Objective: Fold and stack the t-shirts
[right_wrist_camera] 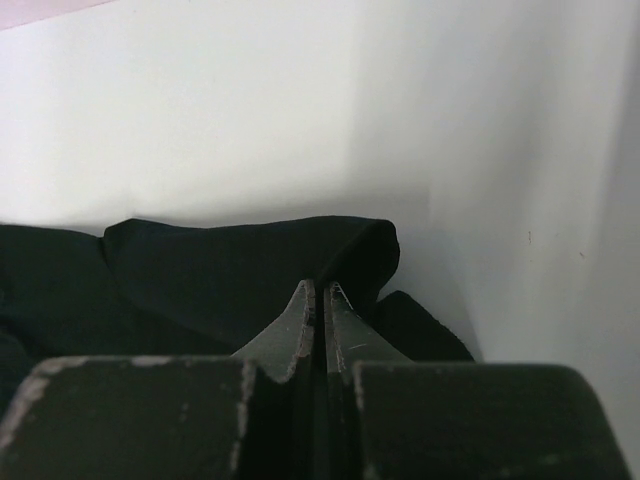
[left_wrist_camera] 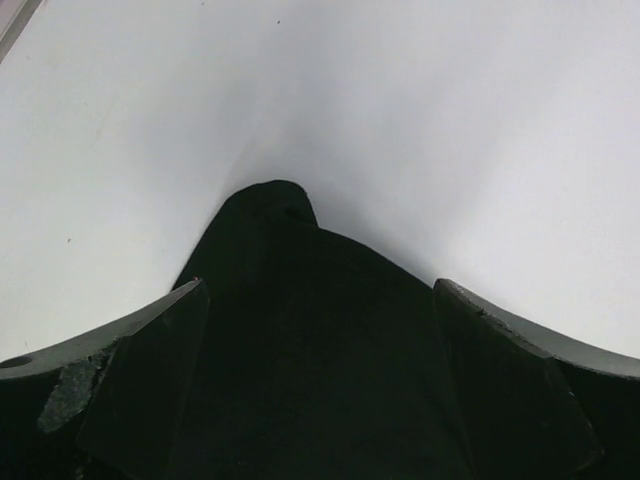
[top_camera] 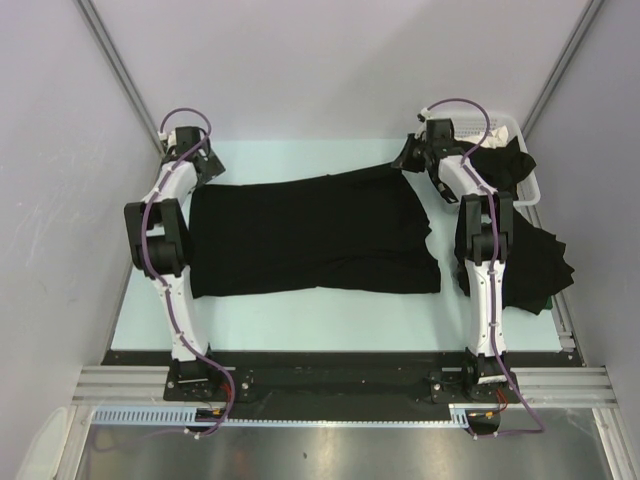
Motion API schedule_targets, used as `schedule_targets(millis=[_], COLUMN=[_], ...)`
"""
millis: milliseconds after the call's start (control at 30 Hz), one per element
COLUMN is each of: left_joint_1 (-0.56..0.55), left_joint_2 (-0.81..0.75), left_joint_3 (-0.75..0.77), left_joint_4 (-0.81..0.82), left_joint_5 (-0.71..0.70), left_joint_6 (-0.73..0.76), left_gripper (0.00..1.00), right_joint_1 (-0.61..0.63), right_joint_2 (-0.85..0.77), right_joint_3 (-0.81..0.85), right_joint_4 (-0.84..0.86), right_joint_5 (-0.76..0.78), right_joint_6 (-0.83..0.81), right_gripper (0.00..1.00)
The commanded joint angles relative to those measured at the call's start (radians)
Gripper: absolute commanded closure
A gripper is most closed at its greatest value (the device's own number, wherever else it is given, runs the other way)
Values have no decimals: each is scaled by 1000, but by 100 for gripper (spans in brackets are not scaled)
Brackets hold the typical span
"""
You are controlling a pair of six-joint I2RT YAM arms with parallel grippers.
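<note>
A black t-shirt (top_camera: 310,240) lies spread flat across the middle of the table. My left gripper (top_camera: 205,160) hovers at its far left corner. In the left wrist view the gripper (left_wrist_camera: 320,290) is wide open, with the cloth corner (left_wrist_camera: 300,340) lying between the fingers and not pinched. My right gripper (top_camera: 412,158) is at the shirt's far right corner, where the cloth is pulled up toward it. The right wrist view shows this gripper (right_wrist_camera: 320,287) shut on a fold of the black t-shirt (right_wrist_camera: 220,270).
A white slotted basket (top_camera: 500,125) stands at the back right with another black shirt (top_camera: 505,160) hanging out of it. More black cloth (top_camera: 540,265) lies piled at the right edge behind the right arm. White walls close in the back and both sides.
</note>
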Motion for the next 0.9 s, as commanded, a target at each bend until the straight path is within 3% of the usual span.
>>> schedule_targets(millis=[0, 233, 267, 533, 867], left_joint_1=[22, 45, 48, 56, 47], left_joint_2=[13, 43, 52, 114, 79], left_joint_3=[50, 69, 75, 138, 78], left_joint_4=[-20, -37, -35, -49, -92], left_joint_5=[-23, -22, -16, 38, 79], left_joint_6=[-10, -33, -34, -68, -77], left_gripper=[0, 10, 17, 32, 33], right_joint_1=[-11, -9, -9, -9, 6], right_joint_2=[-64, -70, -72, -72, -32], right_joint_3=[9, 8, 8, 5, 58], right_joint_4=[9, 5, 3, -1, -38], right_joint_5=[-10, -12, -14, -12, -15], right_joint_6=[-16, -27, -28, -33, -30], right_gripper=[100, 100, 100, 100, 100])
